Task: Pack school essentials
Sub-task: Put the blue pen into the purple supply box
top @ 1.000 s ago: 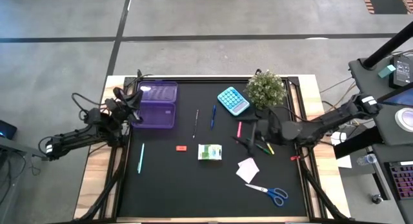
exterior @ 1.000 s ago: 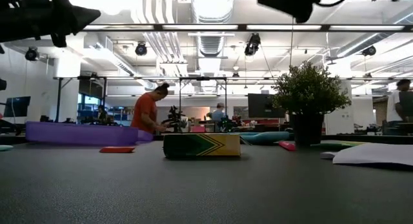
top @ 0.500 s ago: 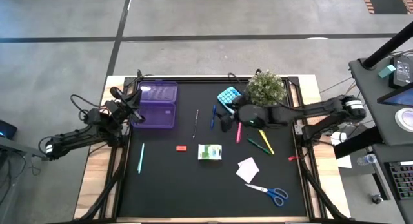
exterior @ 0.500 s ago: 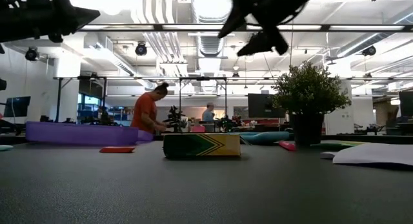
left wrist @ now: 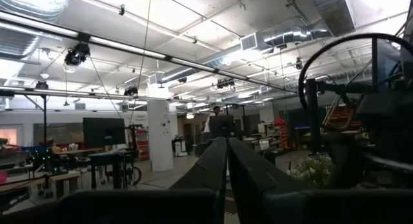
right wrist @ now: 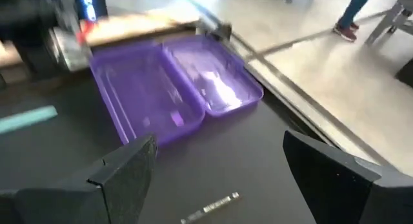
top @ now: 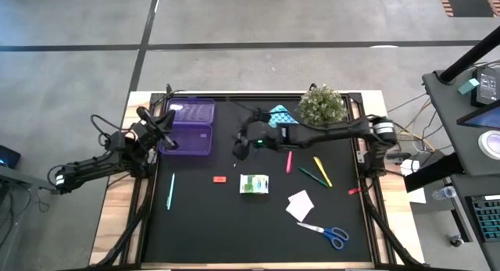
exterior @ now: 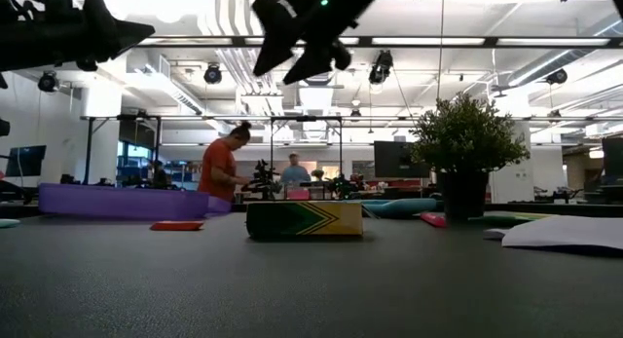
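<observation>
Two dark robot arms reach over a black tabletop [top: 195,224] strewn with school supplies. The right gripper [top: 241,146], stretched far across from the right side, hangs above the tabletop with its fingers [right wrist: 122,179] spread wide and empty, just above a thin black pen [top: 237,149] and close to a blue pen [top: 258,141]; from its wrist camera the open purple case [right wrist: 174,95] lies ahead, apart from the fingers. The left gripper [top: 166,138] sits at the left edge of that purple case, its fingers [left wrist: 219,166] pressed together with nothing between them. The supplies remain loose on the tabletop, none inside the case: a teal pen [top: 170,190] lies near the left edge, a red eraser [top: 219,178] sits near the middle, and a green-white pack [top: 254,183] stands just beside it to the right. A pink pen [top: 288,162], a green pen [top: 309,176] and a yellow pen [top: 322,171] lie further right, below a small potted plant [top: 322,105] at the far edge. A pale paper square [top: 300,205] rests near the front right, with blue-handled scissors [top: 326,233] just in front of it. A teal calculator [top: 280,115] is partly hidden under the right arm. In the room beyond, a person in an orange top [exterior: 220,169] stands at a bench.
</observation>
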